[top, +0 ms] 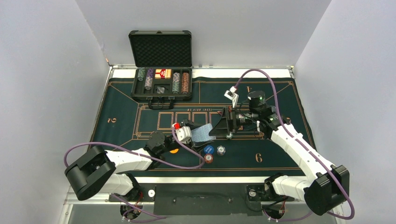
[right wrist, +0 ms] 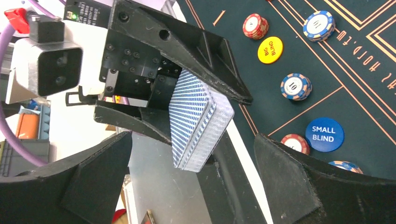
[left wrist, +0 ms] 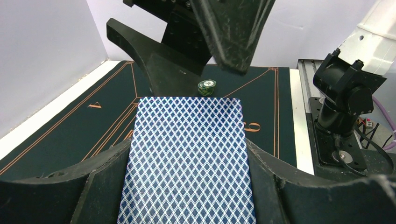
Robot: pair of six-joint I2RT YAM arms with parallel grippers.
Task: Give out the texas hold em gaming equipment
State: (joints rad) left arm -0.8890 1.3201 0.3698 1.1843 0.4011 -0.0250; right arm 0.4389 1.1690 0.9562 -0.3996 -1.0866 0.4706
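Partway through, by the look of it. Out on the mat (top: pixel 233 159) already, toward 6 o'clock in top view: blue disc (right wrist: pixel 324 134) marked small blind, yellow disc (right wrist: pixel 270 50) marked big blind, plus single chips round them, e.g. red chip (right wrist: pixel 295 142) just beside blue disc, blue-edged chip (right wrist: pixel 296 86) between the 2 discs, short red stack (right wrist: pixel 255 25) further off. Also one green chip (left wrist: pixel 206 87) alone nr mat centre, below right gripper (top: pixel 220 125). Left to do, prob.: most of the chips, standing in rows in open case (top: pixel 161 49) at 11 o'clock beside red card boxes (top: pixel 163 73); and all the cards, w/ none seen lying on mat and whole deck (left wrist: pixel 187 158) in one block. Deck up off mat nr centre, blue backs toward left wrist cam. Clamped in left gripper (top: pixel 195 132) at near end, fingers (left wrist: pixel 70 186) pressed to both long edges, far end poking out free toward 3 o'clock. Opposite, facing it, right gripper spread wide: one finger (left wrist: pixel 229 32) above deck's far end, other lower and beyond it. No contact w/ cards visible; clear gap each side in right wrist view. Looks like set-up for a handover or for peeling cards off, but only a guess.
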